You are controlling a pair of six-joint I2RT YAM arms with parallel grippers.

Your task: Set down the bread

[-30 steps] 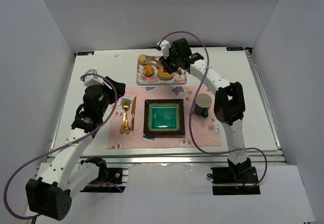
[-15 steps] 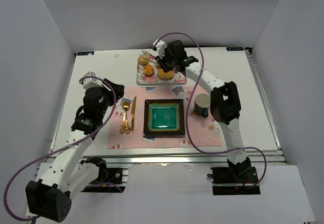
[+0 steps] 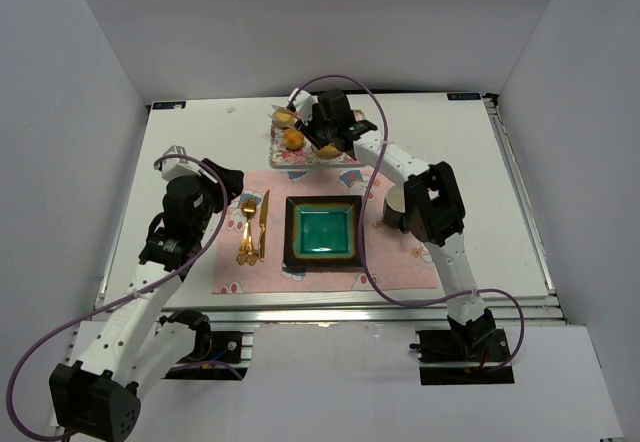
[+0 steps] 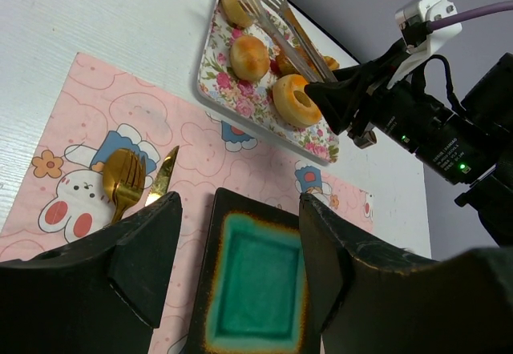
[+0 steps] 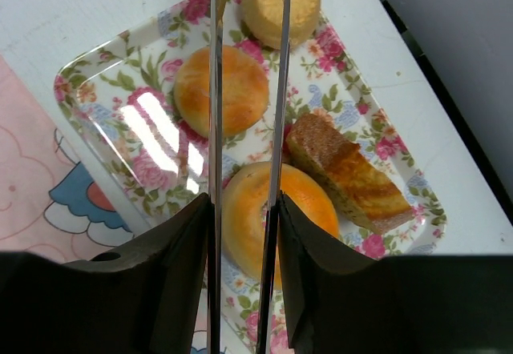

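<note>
The bread (image 5: 282, 2) is a small pale tan bun at the far corner of the floral tray (image 5: 112, 90); it also shows in the top view (image 3: 283, 119) and the left wrist view (image 4: 235, 0). My right gripper (image 5: 243, 202) is shut on metal tongs (image 5: 215, 90). The tongs' two arms run across the tray and their tips reach the bread, one arm crossing over it. I cannot tell if they touch it. My left gripper (image 4: 240, 210) is open and empty to the left of the green plate (image 4: 256, 282).
The tray also holds a deeper-orange bun (image 5: 222, 90), a ring donut (image 5: 280, 210) and a brown cake slice (image 5: 345, 170). On the pink placemat (image 3: 230, 272) lie a gold fork (image 3: 247, 227), a gold knife (image 3: 263, 224), the green plate (image 3: 322, 232) and a cup (image 3: 400, 205).
My right arm has swung left along the tray, moving the tongs' tips a little further left at the pale bun. My left arm has shifted slightly.
</note>
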